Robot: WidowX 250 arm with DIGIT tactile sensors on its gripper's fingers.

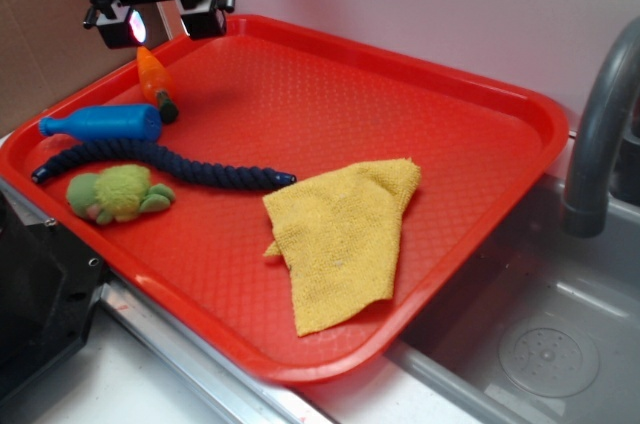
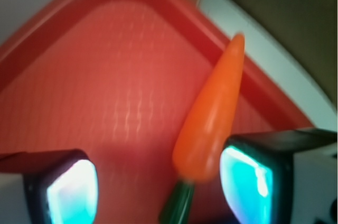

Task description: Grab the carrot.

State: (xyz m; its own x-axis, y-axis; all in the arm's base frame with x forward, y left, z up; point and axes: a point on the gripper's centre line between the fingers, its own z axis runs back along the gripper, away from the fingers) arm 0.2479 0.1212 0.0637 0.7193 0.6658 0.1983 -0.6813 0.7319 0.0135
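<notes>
While the pincer (image 1: 165, 22) is hanging above the far left corner of the red tray (image 1: 470, 84), its jaws are standing spread apart with nothing between them yet. In the wrist view the carrot (image 2: 211, 123) is lying just beside the right-hand pad (image 2: 248, 182), off to one side of the gap, so the pincer is looking misaligned: the wide opening is giving room to straddle the thick end, but the toy is sitting closer to one pad than the middle.

In the exterior view the carrot (image 1: 153, 77) is resting on the tray near its back left rim, orange tip pointing away and dark green stem end toward the blue bottle (image 1: 103, 123), which is lying just beside it. A dark blue rope (image 1: 160, 160) is curving along in front of the bottle, with the green plush toy (image 1: 119, 193) nearer the tray's front edge and a yellow cloth (image 1: 345, 234) well apart toward the middle.

Judging by this, the approach is underway and the grasp is not yet made; a small sideways shift before descending seems needed, since the nearby bottle and raised rim are leaving little room.
</notes>
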